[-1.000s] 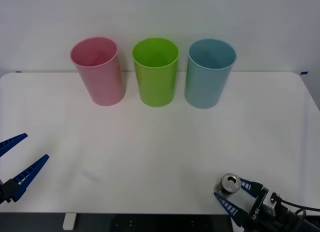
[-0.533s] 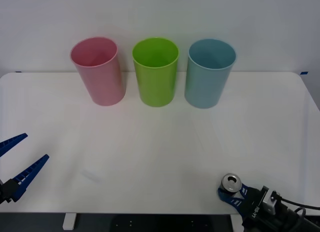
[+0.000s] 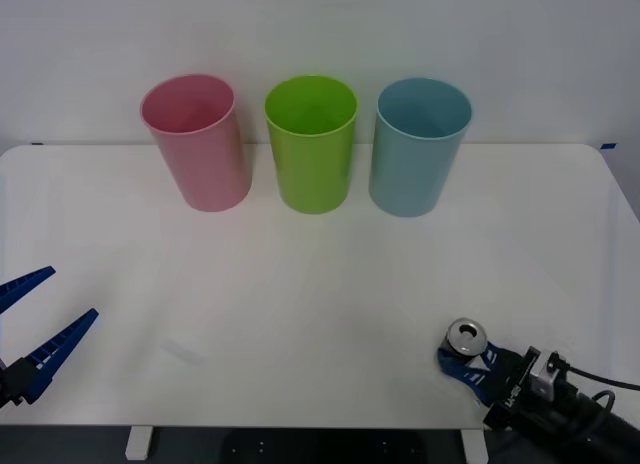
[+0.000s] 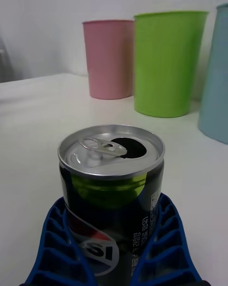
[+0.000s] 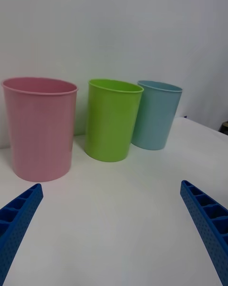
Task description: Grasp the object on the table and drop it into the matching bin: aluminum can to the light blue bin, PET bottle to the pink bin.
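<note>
The aluminum can [image 3: 466, 336] is small and dark, with a silver top and an opened pull-tab. It stands upright near the front right edge of the white table [image 3: 320, 284]. My right gripper [image 3: 466, 363] is shut on the can [image 4: 112, 181], with a blue ribbed finger [image 4: 61, 248] pressed on each side of its lower body. The light blue bin [image 3: 415, 154] stands at the back right of the row and the pink bin [image 3: 200, 154] at the back left. My left gripper [image 3: 72, 294] is open over the table's front left edge, holding nothing.
A lime green bin [image 3: 312, 149] stands between the pink and light blue bins along the back edge. The wide middle of the table separates the can from the bins. A black cable trails from the right wrist.
My right gripper's fingers have closed on the can. The can now sits a little higher in the front view, carried with the gripper. The left arm has not moved.
</note>
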Controlling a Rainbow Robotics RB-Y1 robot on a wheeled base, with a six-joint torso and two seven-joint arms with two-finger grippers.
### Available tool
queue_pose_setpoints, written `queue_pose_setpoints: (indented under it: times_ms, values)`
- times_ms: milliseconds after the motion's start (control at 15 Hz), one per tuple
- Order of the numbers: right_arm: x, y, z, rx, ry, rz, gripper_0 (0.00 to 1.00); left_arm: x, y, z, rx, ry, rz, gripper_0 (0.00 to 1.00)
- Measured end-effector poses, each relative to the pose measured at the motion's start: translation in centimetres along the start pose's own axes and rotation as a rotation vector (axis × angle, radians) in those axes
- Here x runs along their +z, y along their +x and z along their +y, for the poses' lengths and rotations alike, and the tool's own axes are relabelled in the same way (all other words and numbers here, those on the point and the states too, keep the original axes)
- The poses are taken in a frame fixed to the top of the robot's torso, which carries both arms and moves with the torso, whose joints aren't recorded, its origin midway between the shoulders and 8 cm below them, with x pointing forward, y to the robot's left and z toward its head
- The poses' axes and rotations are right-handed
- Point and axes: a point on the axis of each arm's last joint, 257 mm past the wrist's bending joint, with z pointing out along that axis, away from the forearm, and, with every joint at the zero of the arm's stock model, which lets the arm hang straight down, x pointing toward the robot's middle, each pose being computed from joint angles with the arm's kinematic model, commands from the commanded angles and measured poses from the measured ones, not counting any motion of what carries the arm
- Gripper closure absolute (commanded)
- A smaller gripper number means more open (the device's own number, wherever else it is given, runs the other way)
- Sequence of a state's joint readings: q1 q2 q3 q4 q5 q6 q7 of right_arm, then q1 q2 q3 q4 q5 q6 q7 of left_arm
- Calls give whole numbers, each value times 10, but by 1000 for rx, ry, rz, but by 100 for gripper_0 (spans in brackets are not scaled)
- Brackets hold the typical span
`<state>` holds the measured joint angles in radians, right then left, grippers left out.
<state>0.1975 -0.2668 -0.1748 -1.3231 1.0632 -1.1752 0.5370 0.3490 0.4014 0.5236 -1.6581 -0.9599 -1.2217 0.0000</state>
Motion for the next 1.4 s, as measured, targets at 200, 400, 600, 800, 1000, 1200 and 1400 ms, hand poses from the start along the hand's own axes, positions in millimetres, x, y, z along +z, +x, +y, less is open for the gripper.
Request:
queue_pose_setpoints:
  times_ms: [200, 400, 600, 800, 1000, 1200, 1400]
  values:
    - [14, -30, -12, 49, 22, -43, 100, 0, 0, 0, 0, 0, 0, 0]
    - [23, -60, -27, 81, 50, -85, 100, 0, 0, 0, 0, 0, 0, 0]
    - [29, -90, -41, 106, 77, -117, 100, 0, 0, 0, 0, 0, 0, 0]
    - [34, -119, -53, 122, 98, -140, 100, 0, 0, 0, 0, 0, 0, 0]
    - [37, -145, -60, 134, 95, -151, 100, 0, 0, 0, 0, 0, 0, 0]
    - [43, -167, -65, 152, 63, -163, 100, 0, 0, 0, 0, 0, 0, 0]
    - [49, -182, -73, 127, 48, -163, 100, 0, 0, 0, 0, 0, 0, 0]
